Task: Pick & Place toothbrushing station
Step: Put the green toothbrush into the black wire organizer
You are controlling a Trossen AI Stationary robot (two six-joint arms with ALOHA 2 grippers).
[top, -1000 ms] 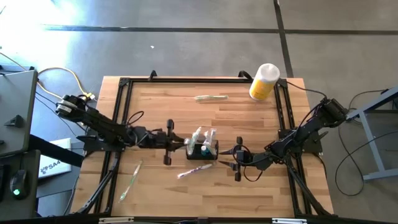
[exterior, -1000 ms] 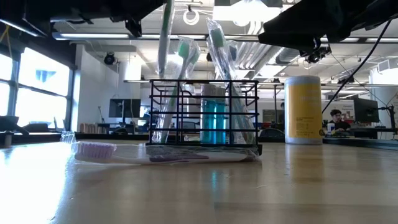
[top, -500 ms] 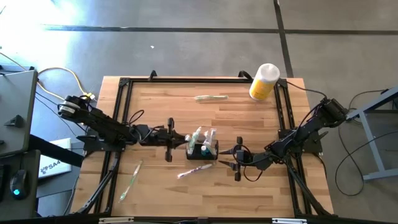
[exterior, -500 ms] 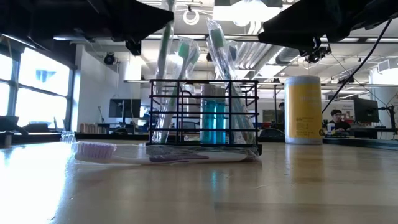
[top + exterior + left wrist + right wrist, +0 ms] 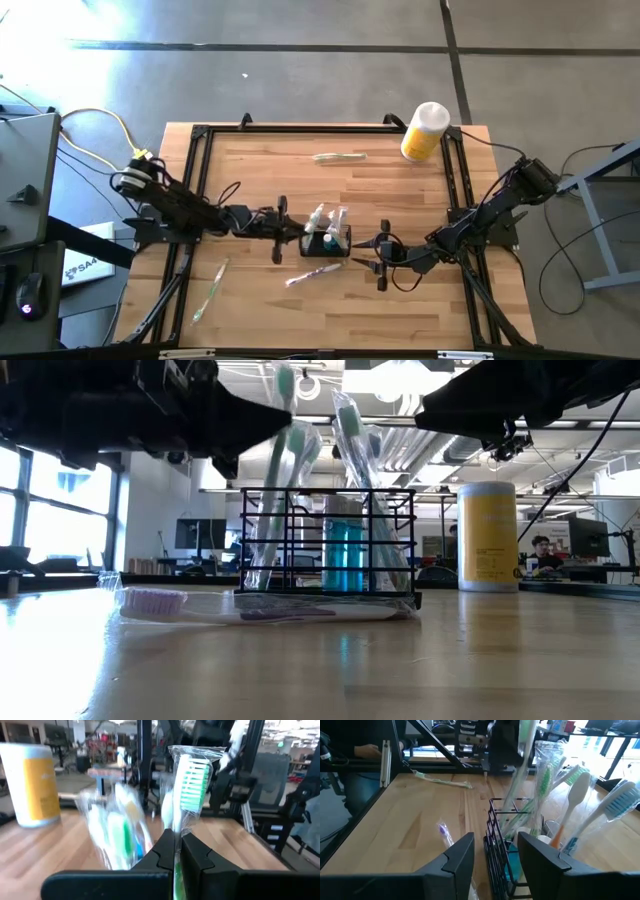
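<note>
Left arm has pushed in toward the toothbrushing station (image 5: 325,240) since a second ago; its gripper (image 5: 291,228) now sits right at the organiser's left side, where before it hung a bit farther off. Right arm unchanged.

Left gripper (image 5: 176,851) jaws pinched tight on a clear-wrapped green-bristled toothbrush (image 5: 190,790), brush head up, handle down between the fingers. In the low view that toothbrush (image 5: 279,450) leans over the station's left wall, tilted, with the dark gripper body just left of it.

Toothbrushing station (image 5: 328,545): black wire box, upright on the wooden table (image 5: 380,190), around mid-table, between the two grippers. Several wrapped brushes and a teal item stand inside it.

Right gripper (image 5: 368,246) just right of the station, fingers (image 5: 457,857) parted, holding nothing, the station's near wall (image 5: 496,845) in the gap ahead of them.

Purple toothbrush (image 5: 313,272) lies flat just in front of the station. Green toothbrush (image 5: 210,290) well off to its front-left. Another wrapped brush (image 5: 339,157) behind the station. Yellow bottle (image 5: 424,132) far back-right of it.
</note>
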